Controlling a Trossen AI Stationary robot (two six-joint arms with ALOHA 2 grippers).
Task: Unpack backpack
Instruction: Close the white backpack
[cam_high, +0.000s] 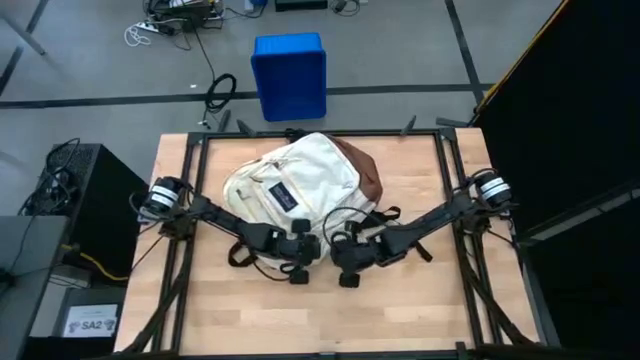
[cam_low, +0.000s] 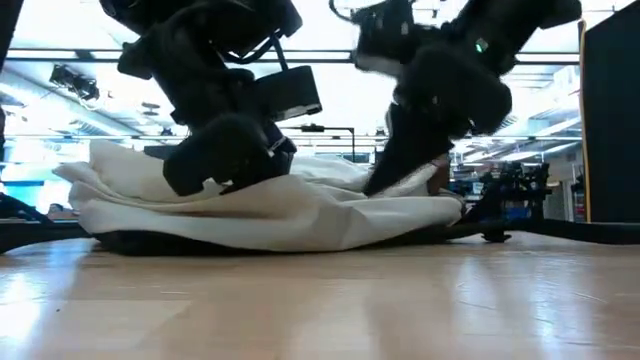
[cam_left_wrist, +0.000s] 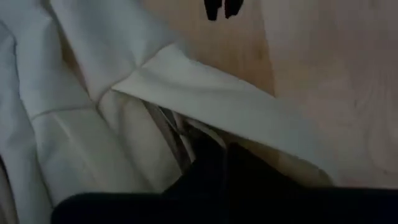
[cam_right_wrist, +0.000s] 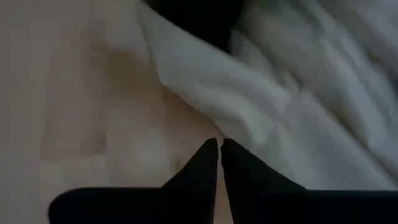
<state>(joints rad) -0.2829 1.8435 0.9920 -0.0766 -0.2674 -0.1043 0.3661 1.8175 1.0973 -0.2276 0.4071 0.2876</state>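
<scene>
The cream-white backpack (cam_high: 295, 180) lies flat on the wooden table, its brown base (cam_high: 362, 170) toward the far right and its logo patch (cam_high: 283, 197) facing up. My left gripper (cam_high: 300, 262) is at the backpack's near edge. In the left wrist view its shut fingers (cam_left_wrist: 214, 163) reach the rim of a cream flap beside a zipper line. My right gripper (cam_high: 346, 268) sits just to the right of it, fingers shut (cam_right_wrist: 219, 144), their tips at the fabric's near edge where cloth meets wood. My left gripper meets the edge of a cream flap (cam_left_wrist: 205, 134) at the backpack's near side, coming slanted down from the far left. The flap covers the fingertips, so I cannot tell how many layers are held. The backpack stays lying on the table. My right gripper's shut tips stand by the cloth's edge (cam_right_wrist: 205, 118); I cannot tell whether they touch it.
A blue crate (cam_high: 290, 75) stands on the floor beyond the far edge. Dark straps (cam_high: 240, 255) trail from the backpack's near side. Black frame rails (cam_high: 190, 200) run along the table's left and right. Bare wood (cam_high: 320, 320) lies toward the near edge.
</scene>
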